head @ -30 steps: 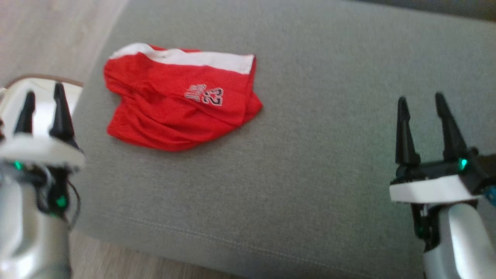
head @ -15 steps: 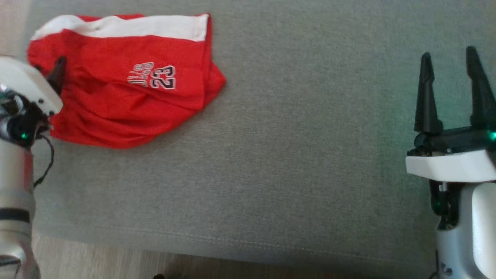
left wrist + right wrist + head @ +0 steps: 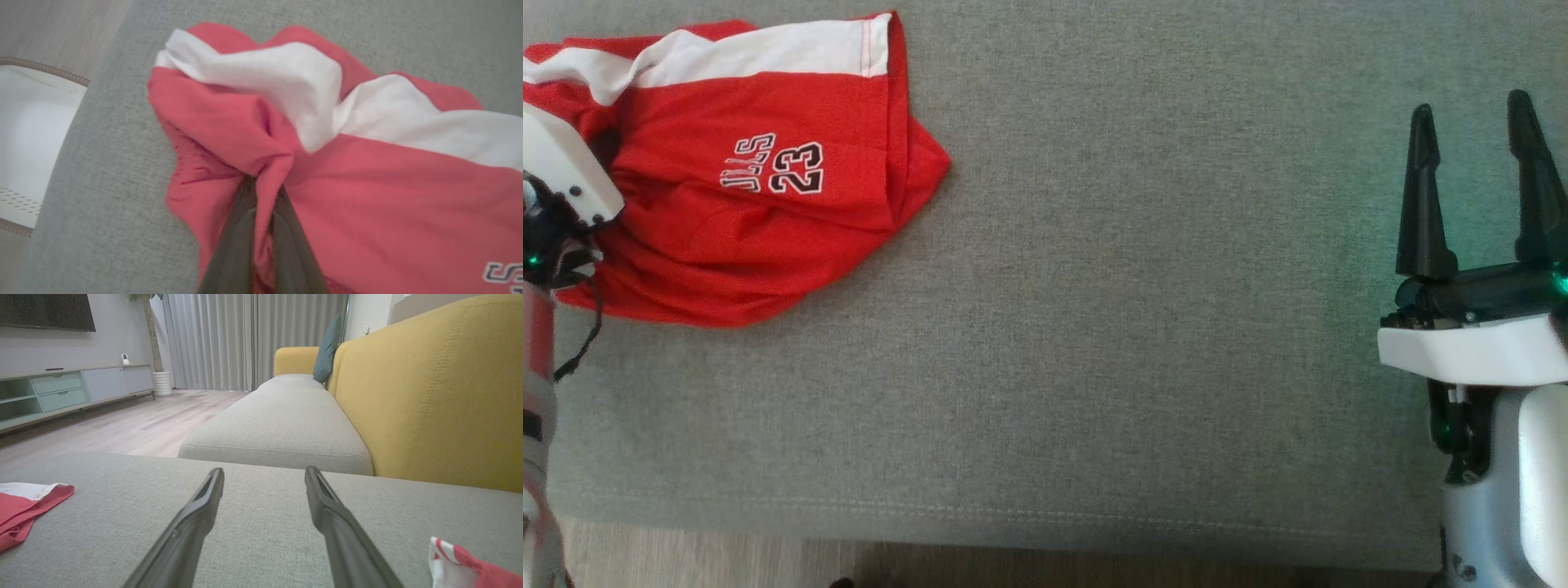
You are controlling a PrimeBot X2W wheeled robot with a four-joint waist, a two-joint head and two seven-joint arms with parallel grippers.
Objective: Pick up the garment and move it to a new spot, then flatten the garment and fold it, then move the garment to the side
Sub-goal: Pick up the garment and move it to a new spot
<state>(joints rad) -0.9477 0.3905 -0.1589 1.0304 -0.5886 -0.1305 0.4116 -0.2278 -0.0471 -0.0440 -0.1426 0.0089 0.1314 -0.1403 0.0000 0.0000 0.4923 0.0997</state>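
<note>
Head view: left claw point(image 3: 603, 153) inside garment point(image 3: 792, 220)

The left claw point(image 3: 264, 190), open beside the garment point(image 3: 752, 220) a second earlier, reached onto its left edge and closed on a red fold; the white band point(image 3: 261, 73) there bunched up. The head camera shifted.

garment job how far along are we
Nothing finished: the red garment lies crumpled on the grey cushion. In hand: the left gripper is shut on a fold of it, pick-up starting. The right gripper hangs open, apart. Left: move, flatten, fold, set aside.
</note>
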